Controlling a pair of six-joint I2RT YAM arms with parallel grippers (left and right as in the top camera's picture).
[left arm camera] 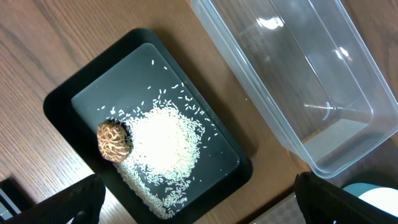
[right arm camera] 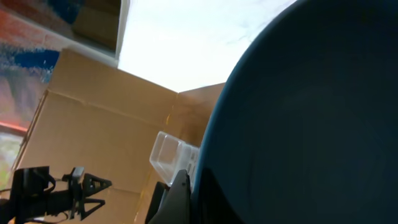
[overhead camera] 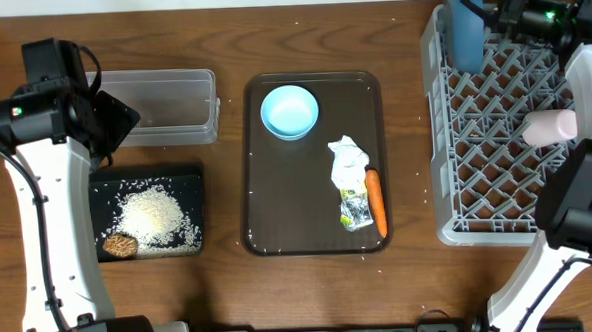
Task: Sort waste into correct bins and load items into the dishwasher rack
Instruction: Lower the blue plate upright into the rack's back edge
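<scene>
My right gripper (overhead camera: 487,9) is shut on the rim of the dark-blue plate (overhead camera: 464,24), which stands on edge over the far left corner of the grey dishwasher rack (overhead camera: 497,192). In the right wrist view the plate (right arm camera: 311,112) fills most of the picture, with one finger (right arm camera: 177,199) against its edge. A whitish-pink cup (overhead camera: 550,127) lies in the rack. My left gripper (left arm camera: 199,211) hangs open above the black tray (left arm camera: 81,93), which holds white rice (left arm camera: 161,149) and a brown lump (left arm camera: 114,140). The clear tub (left arm camera: 323,93) beside it has nothing in it.
A brown serving tray (overhead camera: 268,212) in the middle carries a pale-blue bowl (overhead camera: 290,111), a crumpled wrapper (overhead camera: 350,179) and an orange carrot (overhead camera: 377,202). A few rice grains are scattered on the wooden table (overhead camera: 231,284).
</scene>
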